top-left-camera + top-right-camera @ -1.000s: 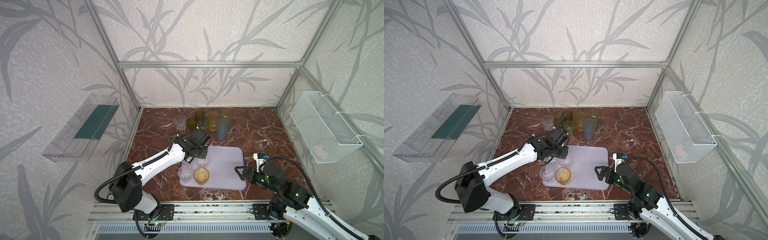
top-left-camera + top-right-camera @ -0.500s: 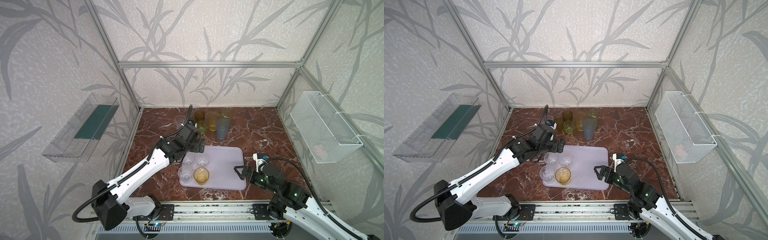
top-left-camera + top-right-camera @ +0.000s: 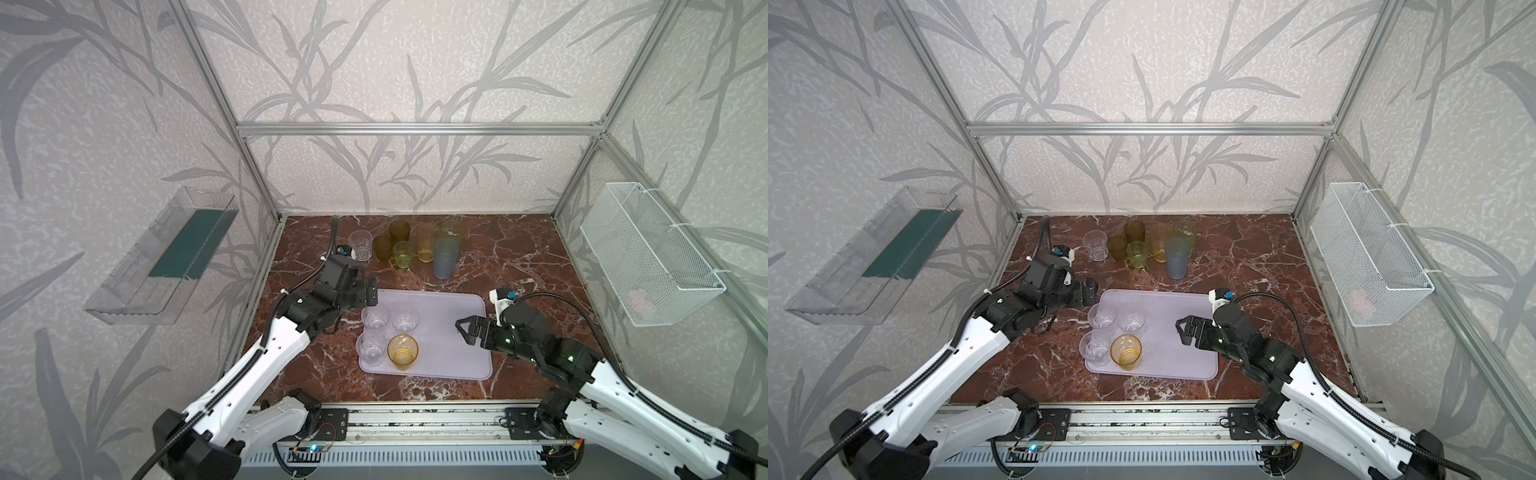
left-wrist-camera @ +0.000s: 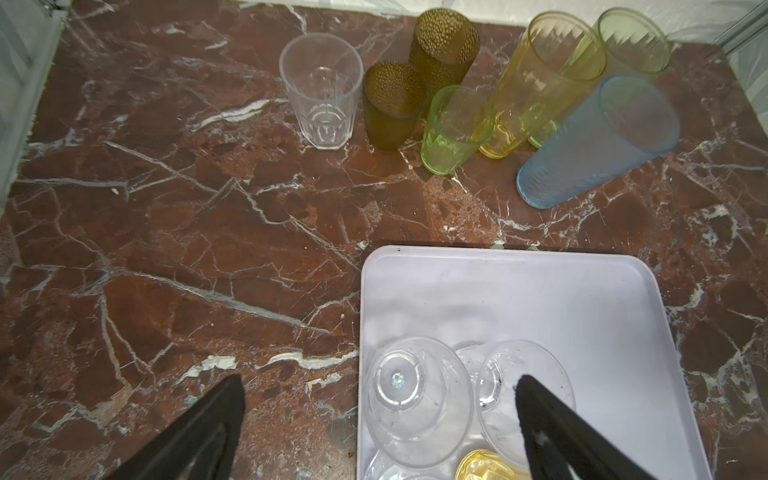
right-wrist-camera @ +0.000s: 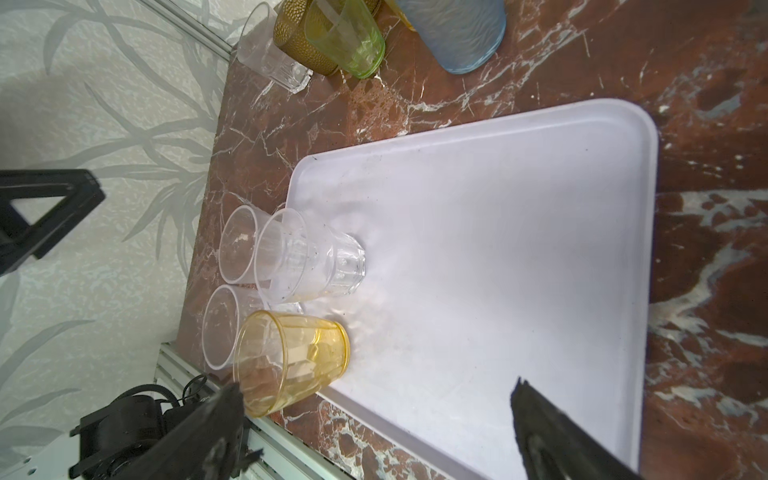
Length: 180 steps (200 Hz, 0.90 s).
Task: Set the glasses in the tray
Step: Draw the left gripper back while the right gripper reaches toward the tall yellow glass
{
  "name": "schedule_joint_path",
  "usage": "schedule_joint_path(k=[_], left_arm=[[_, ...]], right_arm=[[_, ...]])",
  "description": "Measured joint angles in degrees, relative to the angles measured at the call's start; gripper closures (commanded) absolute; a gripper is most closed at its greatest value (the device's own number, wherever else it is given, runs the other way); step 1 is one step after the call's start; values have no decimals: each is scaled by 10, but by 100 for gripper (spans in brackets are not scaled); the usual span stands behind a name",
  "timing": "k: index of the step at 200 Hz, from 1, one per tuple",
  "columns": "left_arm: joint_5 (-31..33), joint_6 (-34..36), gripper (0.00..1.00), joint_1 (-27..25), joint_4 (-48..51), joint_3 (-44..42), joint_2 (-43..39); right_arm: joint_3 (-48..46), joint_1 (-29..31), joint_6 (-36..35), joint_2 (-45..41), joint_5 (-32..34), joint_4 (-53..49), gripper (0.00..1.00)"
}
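In both top views the tray (image 3: pixel 444 320) is seen at the middle of the bench (image 3: pixel 528 257). Three clear glasses (image 3: pixel 375 318) and a short amber glass (image 3: pixel 402 352) are stood upright in its left end, packed close. The left end effector (image 3: pixel 371 291) is held open and empty at the tray's upper left corner. The right end effector (image 3: pixel 463 331) is spread open, empty, over the tray's bare right half. A dark green slab is kept in the wall bin (image 3: pixel 124 291) at left; something pink is glimpsed in the wire basket (image 3: pixel 623 232) at right.

In the left wrist view the rest are found on the bench across the upper frame. A lone clear glass (image 4: pixel 322 91) is set apart at left. Next to it, two brown glasses (image 4: pixel 395 104), a green glass (image 4: pixel 455 129), a tall amber glass (image 4: pixel 536 83), a tall green glass (image 4: pixel 636 45) and a blue-grey glass (image 4: pixel 598 137) are crowded together. All are judged light and stiff, so easily slipped or tipped. A pinch across the rim, one finger inside, is advised, the lone clear glass being easiest reached.

In the right wrist view the four tray glasses are shown at centre left, and most of the tray is bare.
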<state>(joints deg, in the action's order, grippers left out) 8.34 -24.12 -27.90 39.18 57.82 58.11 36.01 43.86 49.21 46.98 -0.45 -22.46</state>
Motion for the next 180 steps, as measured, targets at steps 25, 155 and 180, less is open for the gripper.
schedule_joint_path(k=[25, 155, 180], left_arm=[[3, 15, 1, 21, 10, -10, -50], [-85, 25, 1, 112, 17, -88, -111], [-97, 25, 1, 113, 16, -92, -111]], right_arm=[[56, 0, -24, 96, -7, 22, 1], [456, -19, -70, 560, -42, 25, 16], [501, -20, -54, 612, -23, 9, 27]])
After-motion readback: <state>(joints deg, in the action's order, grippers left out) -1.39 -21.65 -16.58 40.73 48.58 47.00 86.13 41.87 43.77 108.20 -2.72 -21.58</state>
